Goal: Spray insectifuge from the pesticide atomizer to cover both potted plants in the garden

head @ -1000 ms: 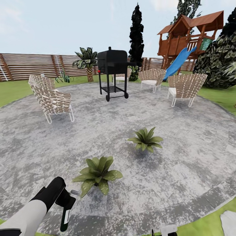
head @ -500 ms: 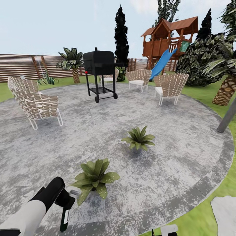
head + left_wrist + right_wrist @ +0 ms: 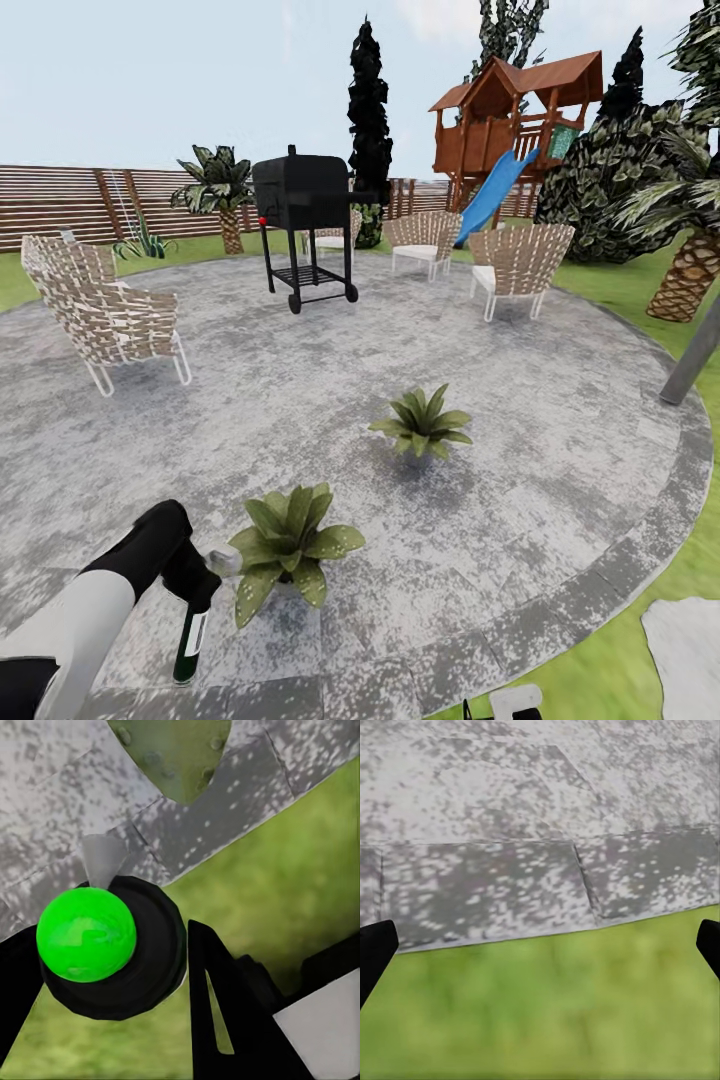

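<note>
My left gripper (image 3: 192,588) is shut on the pesticide atomizer (image 3: 188,640), a dark green bottle with a white label hanging upright low over the paved patio (image 3: 560,480) of the garden. Its grey nozzle (image 3: 222,562) points at the nearer potted plant (image 3: 290,545) and almost touches its leaves. The second potted plant (image 3: 422,422) stands farther out on the paving. In the left wrist view the black fingers (image 3: 221,1012) clasp the atomizer (image 3: 90,937), with a speckled leaf (image 3: 176,754) beyond the nozzle. My right gripper (image 3: 540,945) hangs open over the patio's edge and grass.
A black grill (image 3: 305,215) stands at the back of the patio, with woven chairs (image 3: 105,315) (image 3: 520,262) around it. A wooden playset with a blue slide (image 3: 495,190), a palm trunk (image 3: 690,275), a grey pole (image 3: 695,350) and the slatted fence (image 3: 70,205) border the lawn.
The head view swung to the right, then held still. My left arm has lifted the atomizer slightly and drawn it a little left, beside the nearer plant.
</note>
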